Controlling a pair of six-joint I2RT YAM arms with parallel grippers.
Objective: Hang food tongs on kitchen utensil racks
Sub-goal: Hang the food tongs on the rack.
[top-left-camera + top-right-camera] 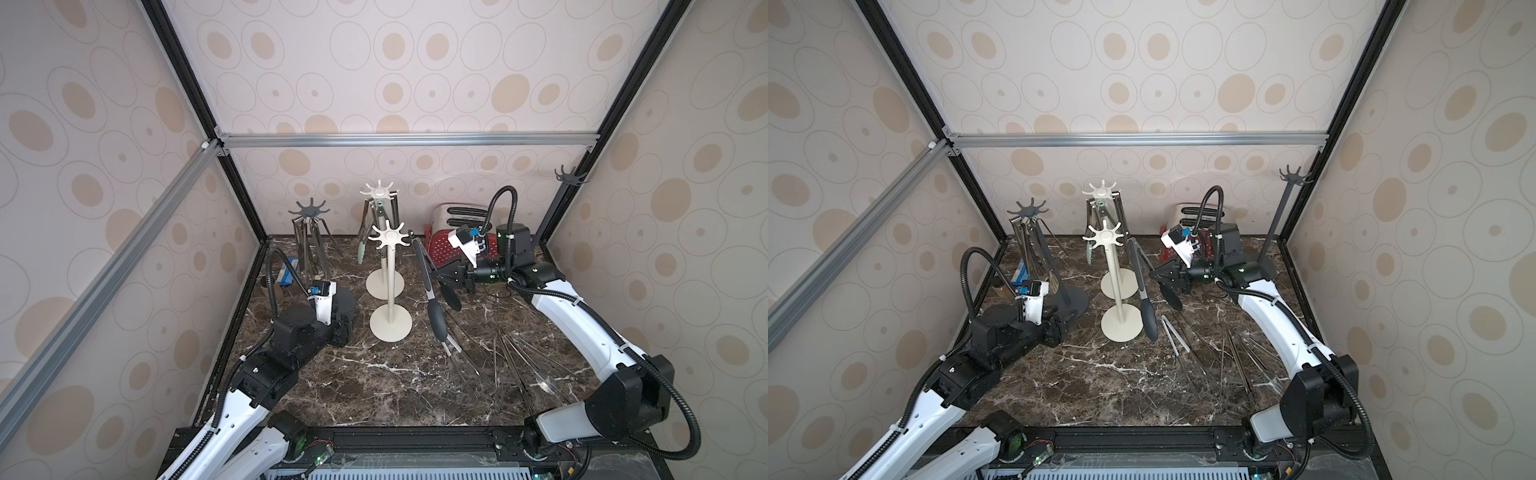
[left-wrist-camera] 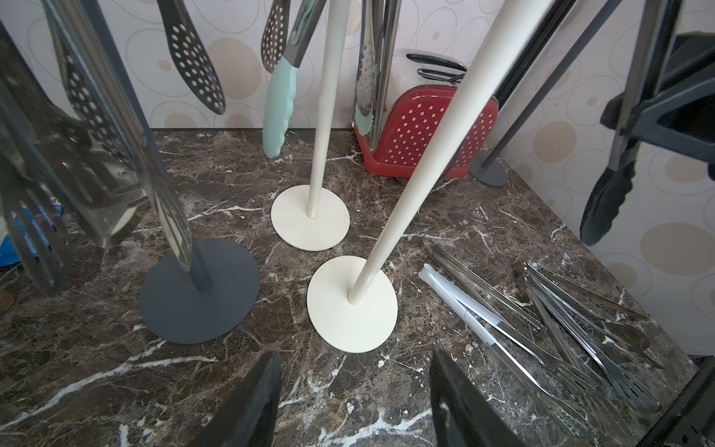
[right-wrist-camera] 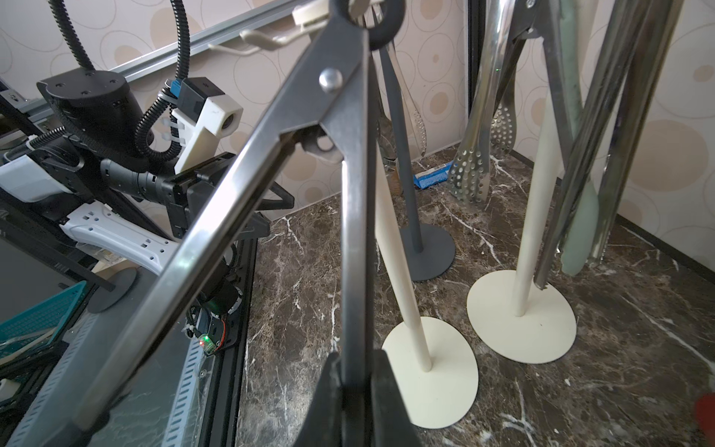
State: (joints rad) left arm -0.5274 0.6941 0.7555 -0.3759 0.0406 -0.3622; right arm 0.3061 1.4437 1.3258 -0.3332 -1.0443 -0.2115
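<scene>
Your right pincer [image 3: 356,381] is clamped on one steel arm of the black-handled tongs [image 3: 354,232] and holds them clear of the table [image 1: 374,386]. In both top views the tongs' black grips hang lower than the pincer and their hinge end rises above it.

At that upper end, the black ring [image 3: 394,29] sits right at the crown of the near cream rack [image 1: 390,286], just past the pincer's tips. You cannot tell whether the ring is over a hook.

Beyond that rack stands the far cream rack [image 1: 379,193], with steel and pale green tongs [image 1: 360,251] hanging from it. Behind the right pincer is the toaster [image 1: 442,245]. Farther out in the corner stands the second dark grey rack [image 1: 569,175]. Back towards the right arm's base, the loose steel tongs [image 1: 519,365] lie heaped on the table.

Your left pincer [image 2: 356,402] has its jaws apart and grips nothing, well above the table. The near cream rack's round base lies ahead of it. The dark grey rack [image 2: 201,290] stands just beside it, with steel tongs hanging from its crown.
</scene>
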